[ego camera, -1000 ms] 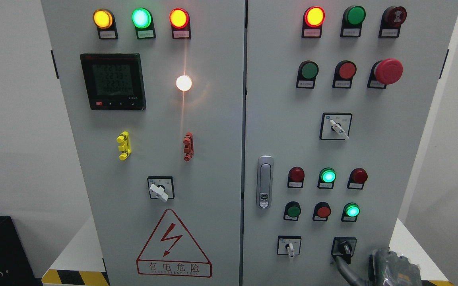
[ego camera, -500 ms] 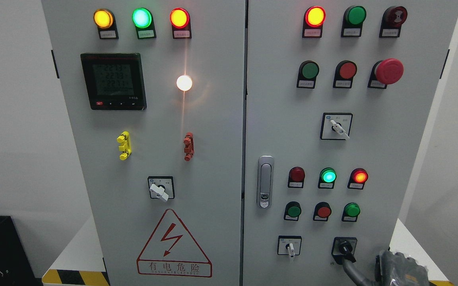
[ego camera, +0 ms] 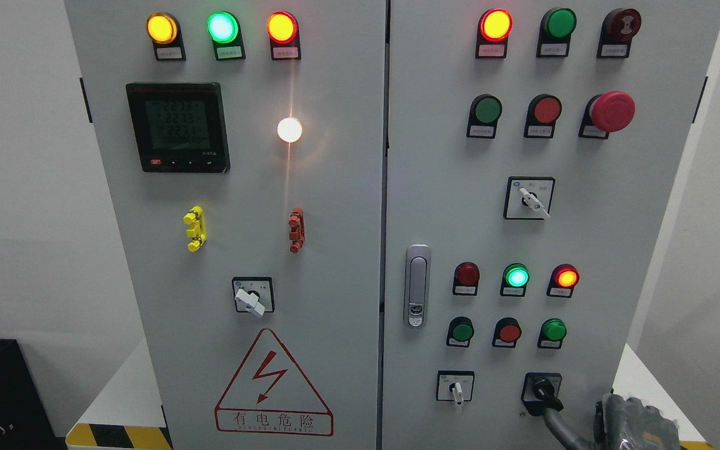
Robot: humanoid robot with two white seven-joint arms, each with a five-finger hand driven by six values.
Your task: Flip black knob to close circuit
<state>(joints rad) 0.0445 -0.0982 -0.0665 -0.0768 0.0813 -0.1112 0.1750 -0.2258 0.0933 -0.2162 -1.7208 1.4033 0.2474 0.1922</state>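
The black knob [ego camera: 541, 387] sits at the lower right of the grey cabinet's right door [ego camera: 447, 187], on a black square plate, with its pointer tilted. My right hand [ego camera: 632, 424] comes in at the bottom right corner. One grey finger [ego camera: 557, 417] stretches up and left from it, and its tip touches the knob's lower right side. The hand holds nothing that I can see, and its lower part is cut off by the picture's edge. Above the knob, a red lamp [ego camera: 565, 276] and a green lamp [ego camera: 516, 275] are lit, while a green lamp [ego camera: 553, 329] is dark.
A white-handled selector [ego camera: 455, 389] sits left of the knob, and a door latch [ego camera: 417, 285] is further up. A red mushroom stop button [ego camera: 611, 111] juts out at the upper right. On the left door are a meter [ego camera: 177, 127] and a selector [ego camera: 251, 299].
The knob's pointer has turned from near upright to tilted. The red lamp at right came on and the green lamp below it went out. My right hand shifted slightly right.
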